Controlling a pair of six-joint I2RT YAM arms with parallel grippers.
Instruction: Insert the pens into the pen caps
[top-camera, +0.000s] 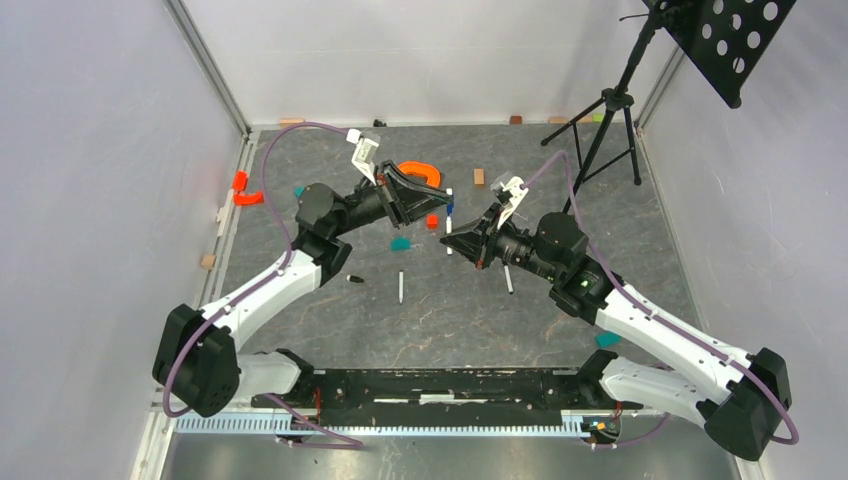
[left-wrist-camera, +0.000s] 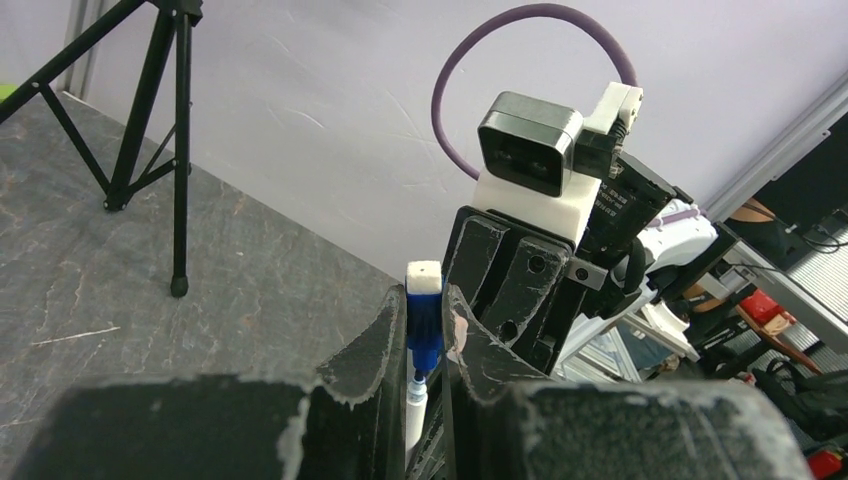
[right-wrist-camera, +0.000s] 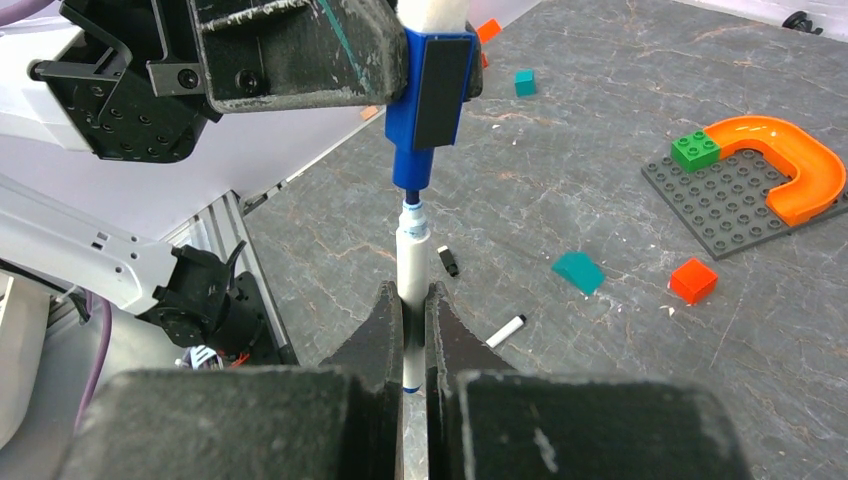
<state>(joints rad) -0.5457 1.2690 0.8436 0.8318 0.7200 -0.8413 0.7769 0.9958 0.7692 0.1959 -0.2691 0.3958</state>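
Surface (top-camera: 470, 320): dark grey, marbled stone look w/ pale veins, runs under both tools out to the walls. Back wall (top-camera: 420, 50), well beyond the left tool (top-camera: 446, 206) & right tool (top-camera: 449, 242): plain pale matte panel. Left wall (top-camera: 100, 150) well out past the left tool's outer side, right wall (top-camera: 770, 220) past the right tool's, same lilac-white. Metal corner posts (top-camera: 208, 65) where panels meet. Black tripod stand (top-camera: 608, 125) on the surface, beyond the right tool & off to its right, near the back-right corner; perforated black plate (top-camera: 735, 35) on top. Light soft, even, shadows weak. Left wrist view: past the wall edge, cluttered room (left-wrist-camera: 790, 330), too blurry to detail.
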